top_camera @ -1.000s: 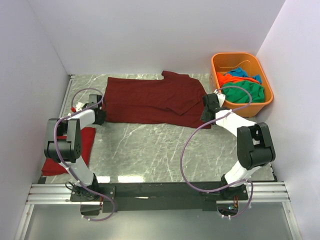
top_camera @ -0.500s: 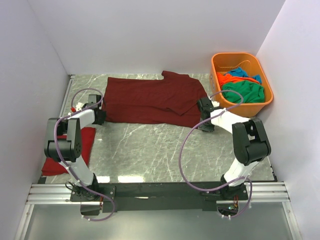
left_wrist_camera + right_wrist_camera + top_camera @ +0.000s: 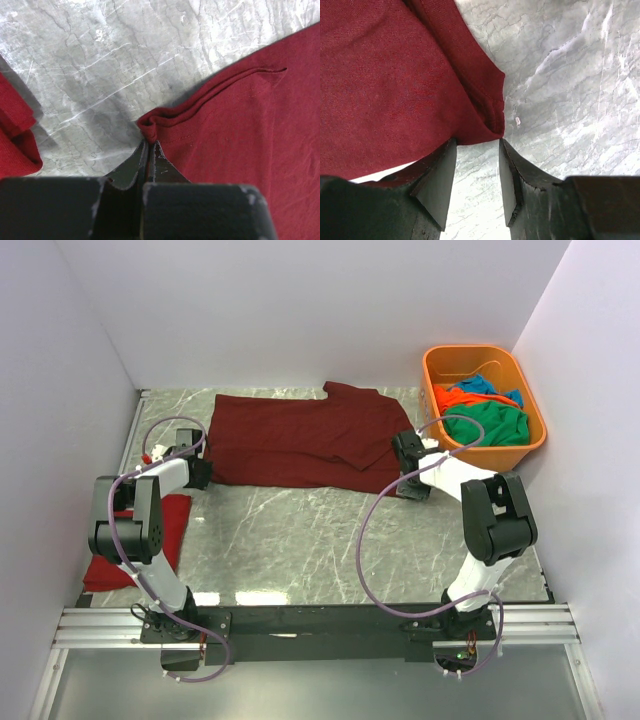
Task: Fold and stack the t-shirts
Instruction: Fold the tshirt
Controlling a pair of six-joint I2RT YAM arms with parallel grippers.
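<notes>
spread t-shirt [image 3: 300,440] along the back of the counter [image 3: 300,530], folded t-shirt [image 3: 176,523] at left edge, tub [image 3: 470,350] in back right corner, t-shirts [image 3: 485,420] piled inside

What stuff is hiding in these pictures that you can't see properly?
- Bright red shirt: in the top view the left arm covers part of it; the left wrist view cuts it off at the edge.
- Orange tub: the green shirt, orange shirt and blue shirt are heaped, hiding anything beneath.
- Maroon t-shirt: each wrist view shows only a corner.
</notes>
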